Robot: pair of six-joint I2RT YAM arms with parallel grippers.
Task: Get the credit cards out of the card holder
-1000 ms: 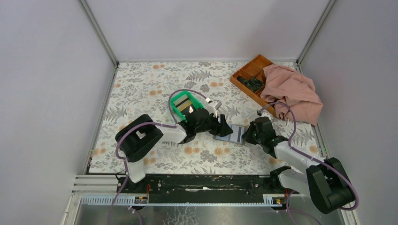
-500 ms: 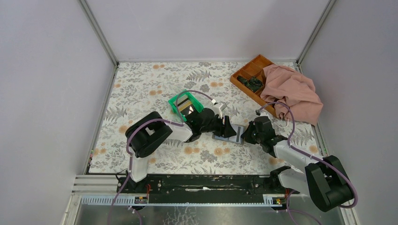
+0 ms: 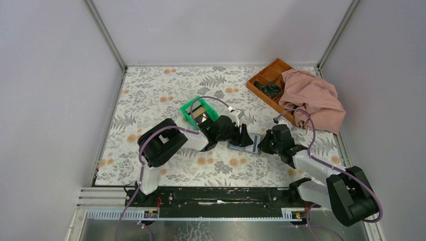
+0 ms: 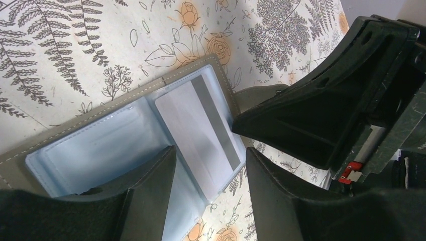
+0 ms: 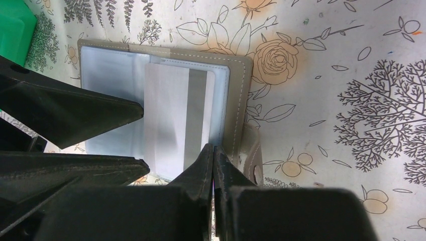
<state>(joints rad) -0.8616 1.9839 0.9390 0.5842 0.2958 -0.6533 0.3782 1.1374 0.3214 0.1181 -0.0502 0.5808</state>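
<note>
Risk, slipping: likely skidding off the thin credit card (image 4: 201, 130) if closing the left pincer (image 4: 208, 155) on its flat face rather than its edges.
Risk, dragging: possibly pulling the whole card holder (image 4: 100, 150) along with the card, should the right pincer (image 5: 213, 150) be pressing too lightly on the holder's edge.
Risk, collision: working fingertip to fingertip over the holder, so risking a knock between the two pincers during any sideways pull.
Risk, folding: possibly flipping the holder's free flap shut when lifting at a steep angle.
Left arm pose: reaching low across the worktop (image 3: 161, 95) to the holder's left side, wrist tilting down, fingers (image 4: 150, 181) straddling the card.
Left pincer state: standing moderately wide, gripping nothing yet.
Right arm pose: stretching in from the holder's right side, forearm lying low, tips pointing down at the holder's edge, next to the strap.
Right pincer state: pressing fully together, with nothing visible between the tips.
Card holder location: lying open and flat between the two pincers, just in front of the green bin (image 3: 199, 113).
Card location: sitting in the holder's right-hand pocket, whitish with a grey stripe, apparently sticking part-way out.
Other cards: not showing inside the holder.
</note>
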